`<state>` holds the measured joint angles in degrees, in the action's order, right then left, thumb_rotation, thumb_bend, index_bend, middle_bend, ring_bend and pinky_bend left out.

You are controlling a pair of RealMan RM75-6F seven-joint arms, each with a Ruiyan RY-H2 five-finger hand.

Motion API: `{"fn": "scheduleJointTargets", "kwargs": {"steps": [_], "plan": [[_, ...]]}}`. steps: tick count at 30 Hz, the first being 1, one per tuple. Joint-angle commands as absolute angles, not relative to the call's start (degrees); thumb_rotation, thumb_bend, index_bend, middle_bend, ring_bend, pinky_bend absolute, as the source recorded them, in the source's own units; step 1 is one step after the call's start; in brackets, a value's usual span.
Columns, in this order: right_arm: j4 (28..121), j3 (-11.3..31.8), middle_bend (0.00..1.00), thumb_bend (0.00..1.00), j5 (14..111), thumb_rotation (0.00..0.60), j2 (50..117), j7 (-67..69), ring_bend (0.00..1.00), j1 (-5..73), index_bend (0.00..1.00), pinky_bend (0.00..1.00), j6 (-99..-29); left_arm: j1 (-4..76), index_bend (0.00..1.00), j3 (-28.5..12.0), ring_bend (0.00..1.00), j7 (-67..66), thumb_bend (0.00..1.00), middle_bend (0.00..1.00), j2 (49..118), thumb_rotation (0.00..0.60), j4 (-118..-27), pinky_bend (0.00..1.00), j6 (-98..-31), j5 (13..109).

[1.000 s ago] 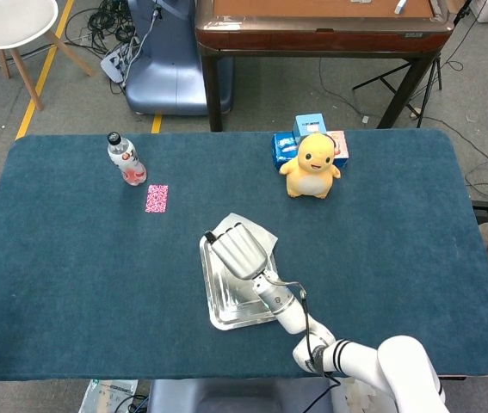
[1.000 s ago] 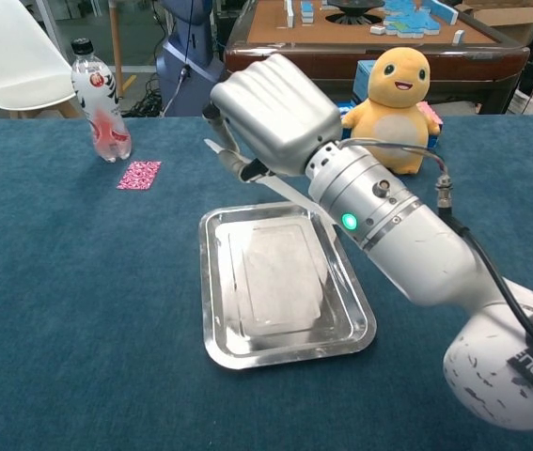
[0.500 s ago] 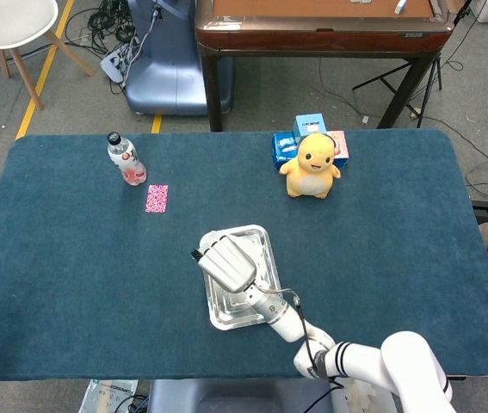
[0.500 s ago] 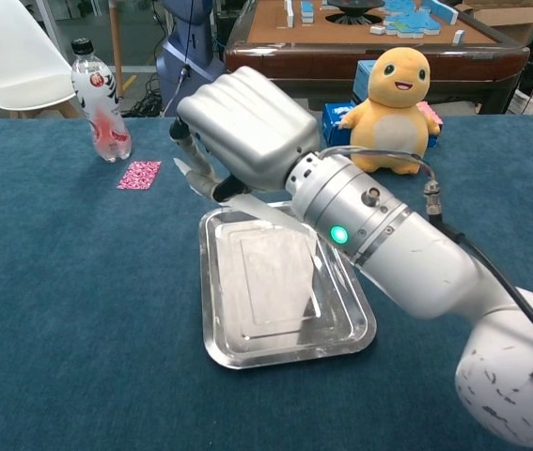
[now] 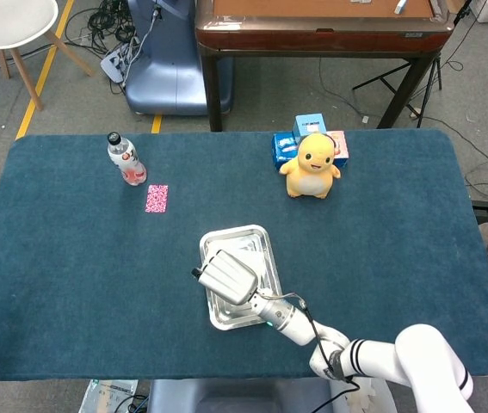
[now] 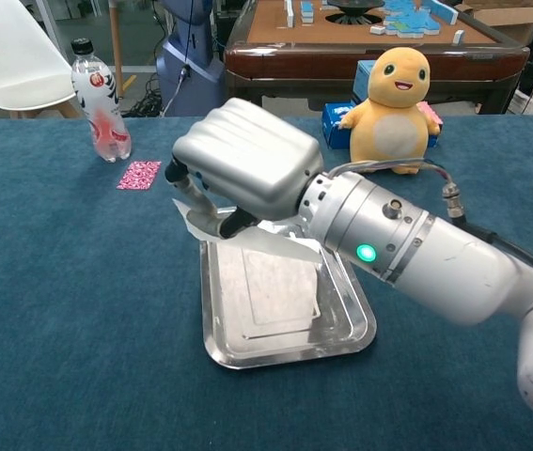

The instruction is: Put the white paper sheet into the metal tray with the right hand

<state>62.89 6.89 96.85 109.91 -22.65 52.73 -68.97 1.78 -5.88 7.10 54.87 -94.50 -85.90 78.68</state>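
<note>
— Where's the right hand (image 6: 240, 167) sitting?

— Low and level, back of the hand up, fingers curled under at the front edge, pinching a thin white sheet.

— And the arm behind it?

— The silver forearm runs back to the lower right, a green light on the wrist section. The head view shows the right hand (image 5: 226, 277) reaching in from the bottom edge.

— The left hand?

— Only a small tip shows at the far left edge; can't read it.
</note>
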Motion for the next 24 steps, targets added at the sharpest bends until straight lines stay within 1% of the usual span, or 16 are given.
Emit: {"fn": "scheduleJointTargets", "kwargs": {"steps": [1,12,24], "plan": [[63.34,6.21,1.0,0.41,97.38,0.6,109.1,-21.57,1.0,52.92,0.69,1.0,-68.29,1.8,0.35,-5.87,0.37,7.09,0.09,0.38,54.89,0.6,-94.49,0.57,-85.84,78.67],[62.62,2.31,1.0,0.41,101.29,0.6,105.89,-15.15,1.0,54.13,0.7,1.0,-66.61,1.89,0.35,-5.87,0.37,6.83,0.09,0.38,55.07,0.6,-94.51,0.57,-85.66,78.58],[59.64,-0.99,1.0,0.41,105.04,0.6,105.0,-9.49,1.0,53.98,0.71,1.0,-68.65,1.88,0.35,-5.82,0.37,6.63,0.09,0.38,55.11,0.6,-94.8,0.57,-85.61,78.57]]}}
